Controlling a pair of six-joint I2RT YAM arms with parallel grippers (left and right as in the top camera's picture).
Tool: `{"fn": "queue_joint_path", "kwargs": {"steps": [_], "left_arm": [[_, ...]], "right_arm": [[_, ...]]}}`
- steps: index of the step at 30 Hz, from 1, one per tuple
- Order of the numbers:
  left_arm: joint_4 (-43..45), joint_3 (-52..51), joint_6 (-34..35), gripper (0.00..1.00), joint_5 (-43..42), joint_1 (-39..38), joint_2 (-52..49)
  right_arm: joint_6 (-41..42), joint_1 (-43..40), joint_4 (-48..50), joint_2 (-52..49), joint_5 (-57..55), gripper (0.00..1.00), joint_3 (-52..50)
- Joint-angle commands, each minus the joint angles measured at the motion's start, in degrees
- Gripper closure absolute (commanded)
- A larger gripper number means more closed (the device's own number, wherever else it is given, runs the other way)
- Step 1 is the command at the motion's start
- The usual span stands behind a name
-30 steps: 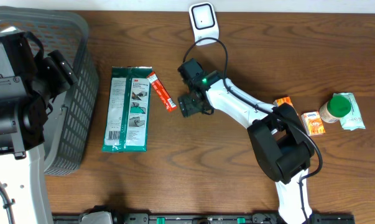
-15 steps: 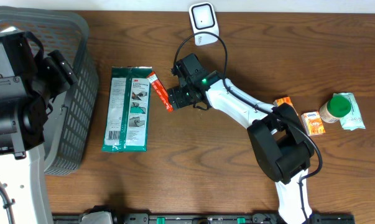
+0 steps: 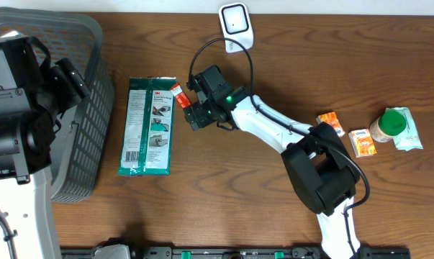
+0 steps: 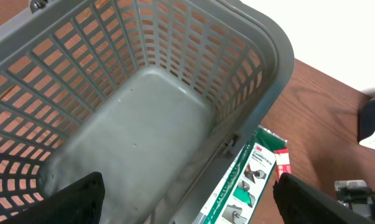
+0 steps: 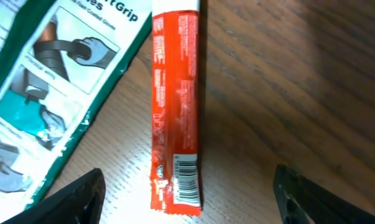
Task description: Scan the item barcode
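A: Where is the red packet [image 5: 175,106] right now?

B: Flat on the table [image 5: 299,74], just beside the green pack [image 5: 56,81]. At the far end the 2 may touch; I cannot tell. Its barcode [image 5: 186,180] faces up, at the end nearest the wrist camera.

A: And the right gripper [image 5: 188,198]?

B: Spread wide, straddling the packet with nothing held. Neither of its 2 fingers [image 5: 75,199] touches the packet. The left gripper [image 4: 193,199] is also spread and empty, hanging over the basket [image 4: 262,37].

A: So the step in hand is the pickup. How should it be done well?

B: I would close across the narrow width, but further up the packet, toward its middle. Right now the fingers line up with the barcode end, and a grip there could cover the stripes.

A: Anything else to watch?

B: The packet is thin and flat, so the fingertips probably need to reach right down to the wood before closing. The finger on the green pack's side has little room; it could catch that pack's edge and drag it along.

A: After the lift?

B: Turn the barcode toward the white scanner [image 3: 233,25] at the back of the table, and hold it level.
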State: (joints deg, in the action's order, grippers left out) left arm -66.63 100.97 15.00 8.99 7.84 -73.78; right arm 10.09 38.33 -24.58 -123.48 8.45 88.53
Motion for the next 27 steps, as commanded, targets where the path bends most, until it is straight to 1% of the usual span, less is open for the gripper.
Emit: {"fn": "queue_joint_path", "kwargs": {"steps": [1, 13, 21, 27], "left_arm": [[0.00, 0.39, 0.09, 0.12, 0.50, 0.24, 0.04], [0.00, 0.39, 0.09, 0.12, 0.50, 0.24, 0.04], [0.00, 0.39, 0.09, 0.12, 0.50, 0.24, 0.04], [0.00, 0.39, 0.09, 0.12, 0.50, 0.24, 0.04]], "right_arm": [[-2.93, 0.39, 0.22, 0.46, -2.60, 0.17, -0.15], [-2.97, 0.83, 1.14, 0.15, -2.60, 0.16, -0.15], [-3.56, 0.81, 1.29, -2.97, -2.60, 0.15, -0.15], [-3.52, 0.90, 1.22, -3.28, -2.58, 0.15, -0.15]]}}
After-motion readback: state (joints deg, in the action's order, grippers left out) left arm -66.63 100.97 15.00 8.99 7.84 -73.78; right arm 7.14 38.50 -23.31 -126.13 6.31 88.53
